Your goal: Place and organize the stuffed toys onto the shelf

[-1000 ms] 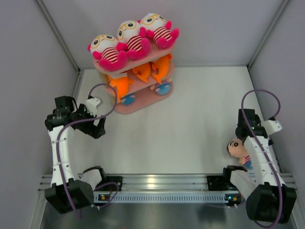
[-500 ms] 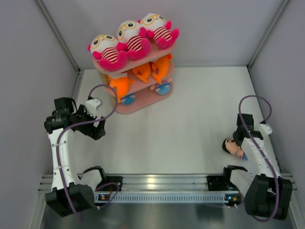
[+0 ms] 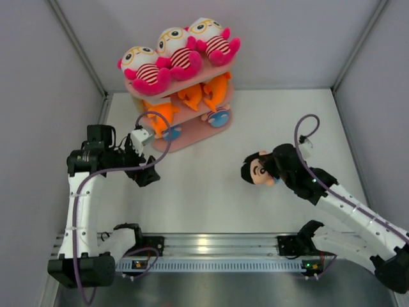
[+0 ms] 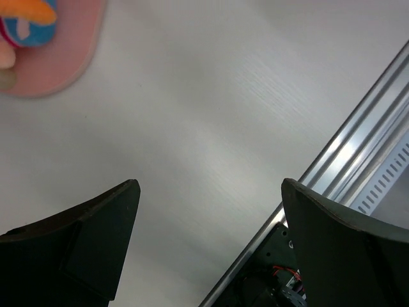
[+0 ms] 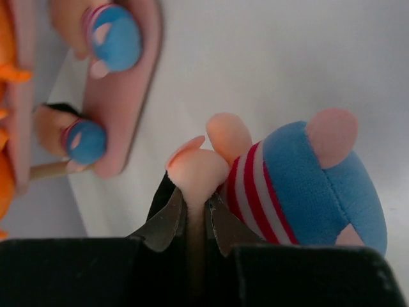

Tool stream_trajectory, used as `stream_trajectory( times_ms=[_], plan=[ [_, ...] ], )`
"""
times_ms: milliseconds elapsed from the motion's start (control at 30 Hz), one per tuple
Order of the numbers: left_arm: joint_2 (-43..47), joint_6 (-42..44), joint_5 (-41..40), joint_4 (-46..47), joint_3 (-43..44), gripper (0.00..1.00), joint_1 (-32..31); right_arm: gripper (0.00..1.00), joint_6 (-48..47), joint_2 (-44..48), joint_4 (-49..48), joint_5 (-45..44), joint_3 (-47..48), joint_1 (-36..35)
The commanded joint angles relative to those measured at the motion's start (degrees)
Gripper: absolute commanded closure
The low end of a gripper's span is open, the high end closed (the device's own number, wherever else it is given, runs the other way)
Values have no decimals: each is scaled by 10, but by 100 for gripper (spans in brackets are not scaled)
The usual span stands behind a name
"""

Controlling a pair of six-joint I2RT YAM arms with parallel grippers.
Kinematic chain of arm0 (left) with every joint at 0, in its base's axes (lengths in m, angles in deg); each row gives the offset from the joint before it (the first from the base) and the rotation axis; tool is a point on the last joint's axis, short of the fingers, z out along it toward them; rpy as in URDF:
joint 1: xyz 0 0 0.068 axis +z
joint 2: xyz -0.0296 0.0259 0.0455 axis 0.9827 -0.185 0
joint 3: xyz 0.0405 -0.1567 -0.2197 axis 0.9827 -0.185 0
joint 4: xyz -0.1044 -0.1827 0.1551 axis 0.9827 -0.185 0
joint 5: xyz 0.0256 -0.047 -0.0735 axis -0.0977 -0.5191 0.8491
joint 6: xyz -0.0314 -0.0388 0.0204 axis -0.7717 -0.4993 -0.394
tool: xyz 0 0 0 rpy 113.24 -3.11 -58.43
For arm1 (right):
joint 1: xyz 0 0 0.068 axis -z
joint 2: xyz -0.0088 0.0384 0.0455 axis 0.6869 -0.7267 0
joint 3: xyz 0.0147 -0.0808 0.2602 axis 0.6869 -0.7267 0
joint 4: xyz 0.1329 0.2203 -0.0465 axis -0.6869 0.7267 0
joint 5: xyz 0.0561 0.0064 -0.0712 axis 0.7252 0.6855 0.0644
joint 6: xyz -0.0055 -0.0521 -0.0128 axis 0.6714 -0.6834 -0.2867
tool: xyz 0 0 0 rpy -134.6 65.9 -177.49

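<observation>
**Right gripper (image 3: 275, 167) grips doll (image 3: 257, 171)**

Top view: the doll is over the surface (image 3: 211, 192), right of the shelf (image 3: 192, 135). Left wrist: the left gripper (image 4: 209, 188) gapes, empty. Right wrist: fingers (image 5: 167, 224) clenched on the doll's peach limb

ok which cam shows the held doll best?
Right wrist: the doll is close up, striped body and blue part clear, one peach limb pinched in the right tool. Top external shows only its head poking past the arm. Left wrist misses it.
</observation>
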Motion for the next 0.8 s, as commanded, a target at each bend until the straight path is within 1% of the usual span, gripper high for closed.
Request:
stream_trajectory(
  times_ms=[0,33,67,133,167,233,267,300,333,433,600,700,767],
  plan=[
    [5,-22,25,-6,44,2,-61,100,84,-72,-37,-110,108,-143],
    [1,-25,25,-5,51,2,-95,100,84,-96,-49,-122,131,-166],
    [-4,-33,24,-5,58,2,-107,100,80,-149,-74,-123,177,-187],
    [-22,-43,19,-4,82,2,-139,100,71,-204,-93,-121,226,-227],
    [-29,-45,18,-3,90,2,-147,100,62,-252,-94,-119,275,-237],
    [-44,-47,7,2,101,2,-174,100,64,-293,-92,-110,332,-252],
    [-45,-50,-2,6,103,2,-184,100,65,-320,-101,-108,343,-256],
    [-48,-53,-15,10,104,2,-196,100,65,-330,-107,-107,352,-260],
    [-47,-58,-37,15,105,2,-221,100,67,-339,-111,-108,365,-267],
    [-43,-60,-52,30,107,2,-261,100,75,-370,-110,-111,395,-278],
    [-53,-85,-61,88,99,1,-288,100,85,-414,-112,-107,428,-290],
    [-72,-108,-82,136,86,1,-293,100,81,-431,-118,-92,446,-296],
    [-79,-122,-87,152,80,1,-293,100,77,-434,-128,-91,448,-299]
  ],
)
